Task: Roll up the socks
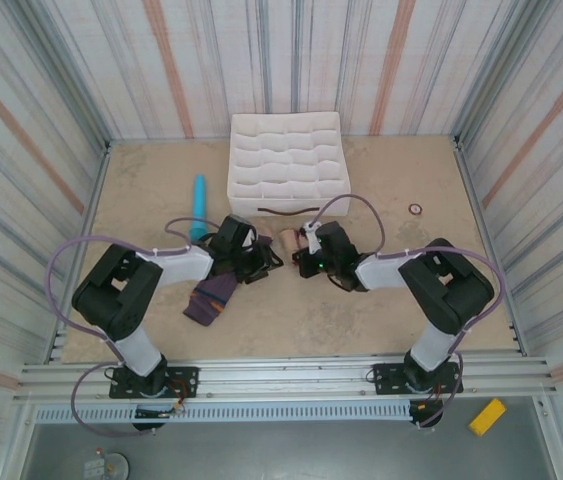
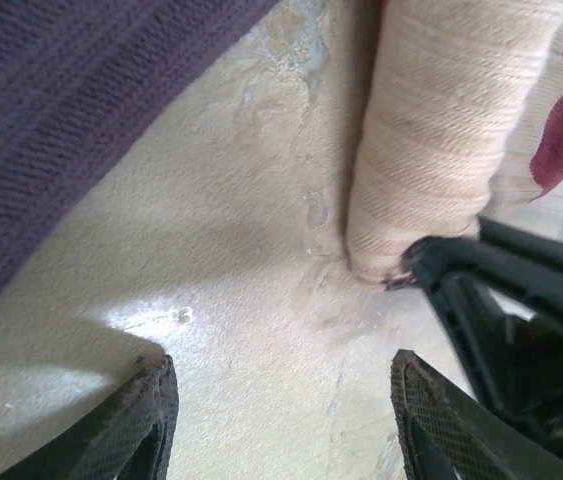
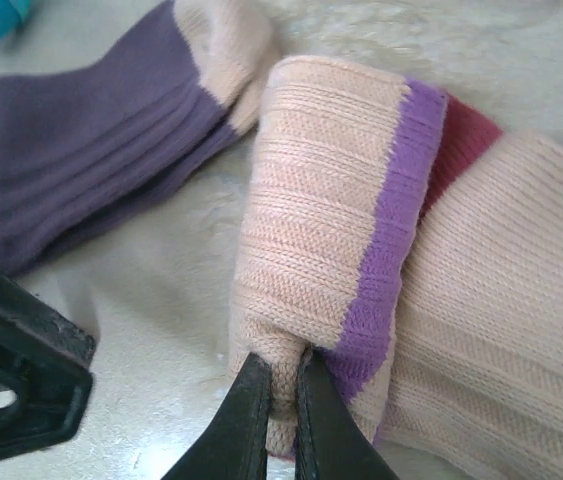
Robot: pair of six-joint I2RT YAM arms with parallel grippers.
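The left gripper [image 2: 286, 420] is being held with its black, mesh-textured fingertips apart, bare mottled tan table [image 2: 241, 300] showing between them. A dark purple ribbed sock [image 2: 71, 120] is being seen across the upper left. A rolled beige knitted sock [image 2: 431, 130] with a maroon patch is being touched at its lower end by the black right gripper [image 2: 421, 265].

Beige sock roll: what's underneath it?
The beige sock roll rests partly on its own unrolled length, a maroon patch showing behind it, with the right gripper shut on its near edge. The table directly beneath is covered.
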